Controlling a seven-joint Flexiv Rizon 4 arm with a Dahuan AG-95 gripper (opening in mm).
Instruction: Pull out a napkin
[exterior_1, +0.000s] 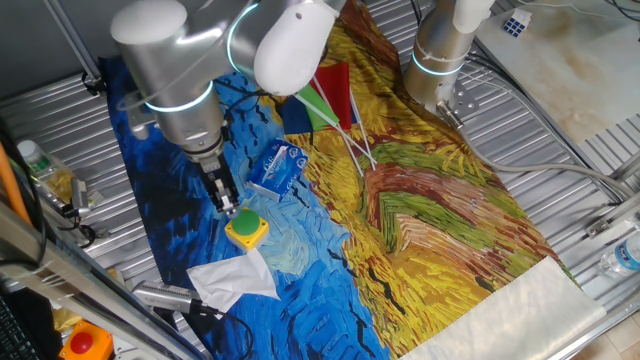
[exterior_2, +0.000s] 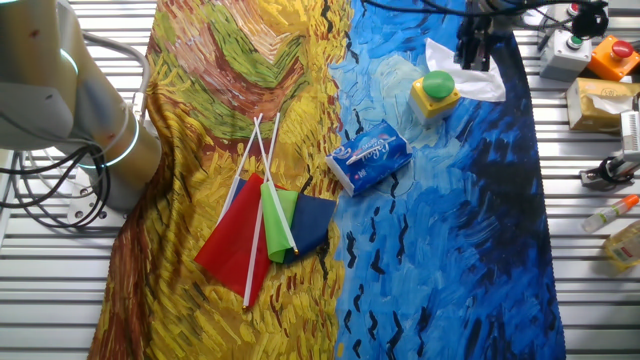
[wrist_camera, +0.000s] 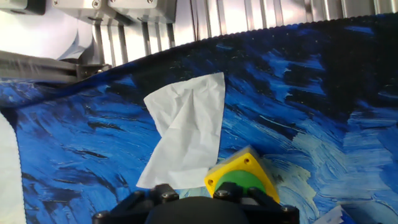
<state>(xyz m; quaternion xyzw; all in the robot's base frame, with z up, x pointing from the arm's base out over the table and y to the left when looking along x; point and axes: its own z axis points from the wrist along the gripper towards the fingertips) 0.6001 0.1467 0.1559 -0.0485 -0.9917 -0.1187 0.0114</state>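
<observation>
The napkin (exterior_1: 235, 278) is a creased white sheet lying flat on the blue part of the painted cloth. It also shows in the hand view (wrist_camera: 186, 130) and, partly behind the gripper, in the other fixed view (exterior_2: 470, 78). The blue tissue packet (exterior_1: 278, 167) (exterior_2: 370, 155) lies apart from it, further in on the cloth. My gripper (exterior_1: 228, 205) (exterior_2: 475, 52) (wrist_camera: 191, 198) hangs above the cloth between the packet and the napkin. Its fingers are shut and hold nothing.
A yellow box with a green button (exterior_1: 246, 228) (wrist_camera: 241, 182) sits right under the gripper, touching the napkin's edge. Red, green and blue flags on white sticks (exterior_2: 262, 225) lie on the yellow part of the cloth. Button boxes (exterior_2: 575, 50) and bottles (exterior_2: 610, 212) stand off the cloth.
</observation>
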